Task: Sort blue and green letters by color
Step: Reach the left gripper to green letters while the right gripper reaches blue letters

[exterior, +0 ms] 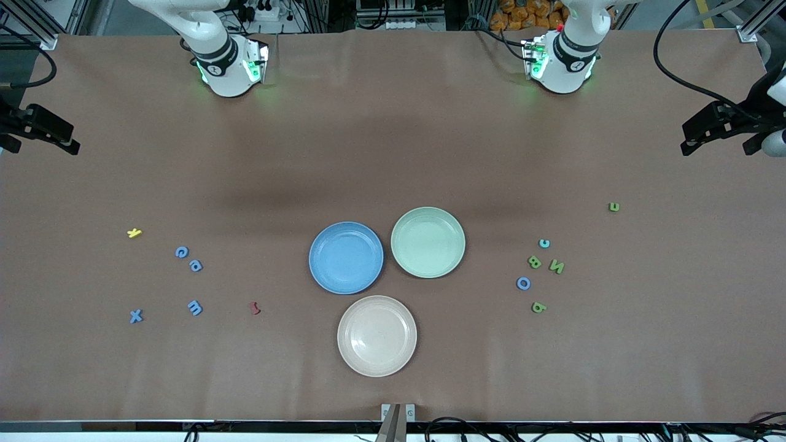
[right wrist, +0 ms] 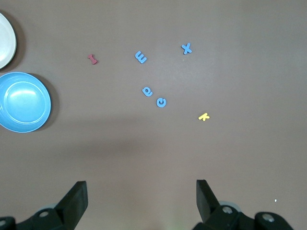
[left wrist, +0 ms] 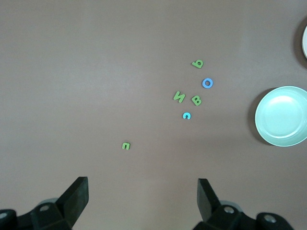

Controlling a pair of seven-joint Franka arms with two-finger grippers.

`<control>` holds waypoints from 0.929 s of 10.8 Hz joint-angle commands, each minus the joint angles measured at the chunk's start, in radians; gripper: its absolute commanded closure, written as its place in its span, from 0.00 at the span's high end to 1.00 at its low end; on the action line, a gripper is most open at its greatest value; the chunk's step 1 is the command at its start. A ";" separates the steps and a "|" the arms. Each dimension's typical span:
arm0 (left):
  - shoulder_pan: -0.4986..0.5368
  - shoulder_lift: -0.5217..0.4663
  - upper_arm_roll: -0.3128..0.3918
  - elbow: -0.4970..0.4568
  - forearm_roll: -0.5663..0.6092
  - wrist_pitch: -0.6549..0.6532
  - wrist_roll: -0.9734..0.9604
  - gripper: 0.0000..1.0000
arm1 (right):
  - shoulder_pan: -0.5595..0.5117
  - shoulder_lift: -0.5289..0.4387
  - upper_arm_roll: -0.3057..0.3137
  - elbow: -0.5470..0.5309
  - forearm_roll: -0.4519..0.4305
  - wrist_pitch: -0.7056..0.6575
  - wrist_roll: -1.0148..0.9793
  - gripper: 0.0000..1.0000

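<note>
Front view: three plates sit mid-table, the blue plate point(exterior: 346, 258) beside the green plate point(exterior: 428, 242), the beige plate point(exterior: 376, 336) nearer the camera. Toward the right arm's end lie four blue letters point(exterior: 194, 307), with a yellow letter point(exterior: 134, 232) and a red letter point(exterior: 255, 307) near them. Toward the left arm's end lie four green letters point(exterior: 556, 266) and two blue ones, one loner farther from the camera. None is on a plate yet. The left gripper point(exterior: 715, 130) and right gripper point(exterior: 38, 129) hang at the table's ends, both arms waiting.

Left wrist view: the left gripper's fingers point(left wrist: 76, 194) stand wide apart, empty, over bare table, well apart from the green cluster.

Right wrist view: the right gripper's fingers point(right wrist: 75, 199) are likewise spread and empty, over bare table.

The letters look light, stiff and low, likely to skid if nudged; pinching across a straight stroke from above seems safest.
</note>
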 commanded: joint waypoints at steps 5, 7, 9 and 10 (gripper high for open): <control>0.002 0.000 0.002 -0.015 -0.026 -0.017 -0.017 1.00 | -0.003 0.001 0.000 0.009 -0.003 -0.006 0.003 1.00; 0.007 0.087 0.000 -0.024 -0.026 0.040 -0.002 1.00 | 0.000 0.018 -0.002 0.002 -0.003 0.009 0.000 1.00; -0.011 0.136 -0.007 -0.112 -0.019 0.186 0.003 1.00 | 0.012 0.056 -0.002 -0.035 -0.008 0.073 0.000 1.00; -0.024 0.139 -0.013 -0.200 -0.011 0.284 0.005 1.00 | 0.008 0.079 -0.002 -0.058 -0.008 0.102 -0.014 1.00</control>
